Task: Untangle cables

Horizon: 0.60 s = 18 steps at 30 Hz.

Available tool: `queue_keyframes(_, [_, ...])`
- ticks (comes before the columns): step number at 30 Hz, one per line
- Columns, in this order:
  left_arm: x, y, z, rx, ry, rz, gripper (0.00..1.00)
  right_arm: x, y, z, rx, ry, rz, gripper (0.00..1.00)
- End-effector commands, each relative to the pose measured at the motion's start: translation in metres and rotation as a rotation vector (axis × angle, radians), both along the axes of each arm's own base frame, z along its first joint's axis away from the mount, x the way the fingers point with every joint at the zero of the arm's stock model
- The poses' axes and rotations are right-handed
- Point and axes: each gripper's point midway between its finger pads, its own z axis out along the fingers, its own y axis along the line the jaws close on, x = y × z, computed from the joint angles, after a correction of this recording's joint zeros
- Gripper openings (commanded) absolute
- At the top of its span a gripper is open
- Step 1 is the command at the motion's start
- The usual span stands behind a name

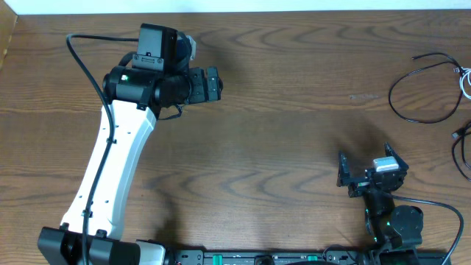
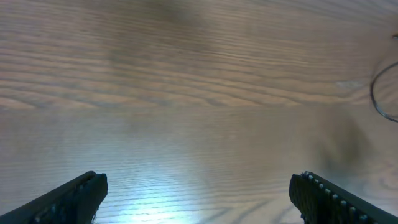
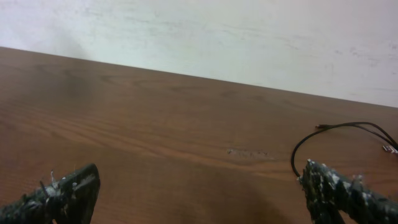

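The cables lie at the table's far right edge in the overhead view: a black cable in a loose loop, a white cable beside it, and another black cable below. My left gripper is open and empty over bare wood at the upper left, far from them. Its view shows only a bit of the black loop at the right edge. My right gripper is open and empty at the lower right, short of the cables. Its view shows the black loop ahead to the right.
The wooden table runs to a white wall at the back. Thick black robot wires run along the left arm and by the right arm's base. A small scuff marks the wood.
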Motion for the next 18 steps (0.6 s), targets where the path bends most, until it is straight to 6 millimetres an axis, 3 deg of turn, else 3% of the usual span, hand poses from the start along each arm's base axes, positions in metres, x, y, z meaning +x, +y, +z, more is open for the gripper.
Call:
queue_keyframes(1, [0.0,0.026,0.011,0.129,-0.06,0.064,0.98,-0.001,0.002,0.0,0.009,0.001,0.012,0.99])
queue_keyframes(6, [-0.026,0.031,0.046,0.189,-0.265,-0.069,0.98,-0.001,0.002,0.0,0.009,0.001,0.012,0.99])
queue_keyframes(10, [-0.045,0.03,0.064,0.132,-0.499,-0.158,0.98,-0.001,0.002,0.0,0.009,0.001,0.012,0.99])
queue_keyframes(12, [-0.057,0.036,0.063,0.107,-0.58,-0.144,0.98,-0.001,0.002,0.0,0.009,0.001,0.012,0.99])
queue_keyframes(18, [-0.089,0.048,0.034,0.102,-0.816,-0.102,0.98,-0.001,0.002,0.0,0.009,0.001,0.012,0.99])
